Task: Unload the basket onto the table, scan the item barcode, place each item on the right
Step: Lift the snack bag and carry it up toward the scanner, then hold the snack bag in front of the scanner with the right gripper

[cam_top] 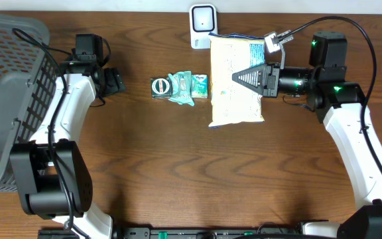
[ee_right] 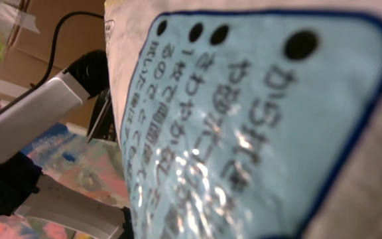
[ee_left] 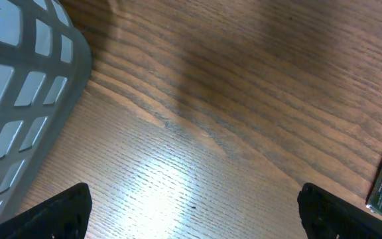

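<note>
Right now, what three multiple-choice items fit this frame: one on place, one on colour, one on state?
1. The scanner sits: A) at the far edge of the table, beside the snack bag; B) at the near edge; C) under the snack bag.
2. The basket is: A) red; B) grey; C) yellow.
3. The right gripper is: A) open above the table; B) shut on the snack bag; C) out of view.
Answers: 1 A, the overhead view shows it by the bag's top corner. 2 B, its mesh wall is grey. 3 B, it pinches the bag's edge.

Glossy plastic snack bag (cam_top: 231,99) — grained, faintly shiny wood table (cam_top: 178,166) — plastic basket (cam_top: 18,99).
</note>
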Controlling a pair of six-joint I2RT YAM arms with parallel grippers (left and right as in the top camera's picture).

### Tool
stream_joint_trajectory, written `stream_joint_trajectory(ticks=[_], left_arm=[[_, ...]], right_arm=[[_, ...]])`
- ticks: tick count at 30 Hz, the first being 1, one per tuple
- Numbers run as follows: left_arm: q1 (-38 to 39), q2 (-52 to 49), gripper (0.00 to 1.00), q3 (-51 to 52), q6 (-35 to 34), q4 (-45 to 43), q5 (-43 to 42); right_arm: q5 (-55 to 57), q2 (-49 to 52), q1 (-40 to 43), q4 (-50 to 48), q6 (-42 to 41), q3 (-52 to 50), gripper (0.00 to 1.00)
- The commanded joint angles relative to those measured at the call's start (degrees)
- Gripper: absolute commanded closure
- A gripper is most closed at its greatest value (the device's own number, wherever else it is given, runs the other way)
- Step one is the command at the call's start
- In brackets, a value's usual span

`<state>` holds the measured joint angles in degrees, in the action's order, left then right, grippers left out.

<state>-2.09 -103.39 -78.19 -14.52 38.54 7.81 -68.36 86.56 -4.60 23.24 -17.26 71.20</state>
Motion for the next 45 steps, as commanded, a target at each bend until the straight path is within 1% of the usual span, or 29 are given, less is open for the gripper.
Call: stream_joint_trajectory(ticks=[1,9,13,19,23,29,32,45], left_arm=[[0.0,0.0,0.02,0.3,0.8,0.0,0.3],[0.0,0.0,0.02,0.3,0.8,0.0,0.3],[0.0,0.0,0.02,0.3,0.8,0.0,0.3],[0.0,0.0,0.02,0.3,0.8,0.0,0.3],[0.0,0.0,0.02,0.3,0.8,0.0,0.3],[0.0,0.0,0.02,0.3,0.8,0.0,0.3],[0.0,0.0,0.02,0.3,0.8,0.0,0.3],[0.0,0.0,0.03,0.3,0.8,0.0,0.3]], right_arm=[[-1.3,0.1,-0.1,-0.2,-1.6,0.4,0.99],[-1.0,0.1,-0.9,0.2,-1.9,0.3,0.99],[-1.0,0.1,-2.4,0.2,-0.3,0.3,0.99],[-0.9,0.1,-2.9,0.2,-0.3,0.3,0.99],[1.6,0.1,-3.1,0.7,-0.3,0.3,0.99],[10.3,0.1,-4.3,5.2,0.7,0.3,0.99],[11.1,0.1,-4.8,6.3,2.7,0.3,0.99],[11.5,0.1,-5.2,6.2,2.8,0.3,0.99]])
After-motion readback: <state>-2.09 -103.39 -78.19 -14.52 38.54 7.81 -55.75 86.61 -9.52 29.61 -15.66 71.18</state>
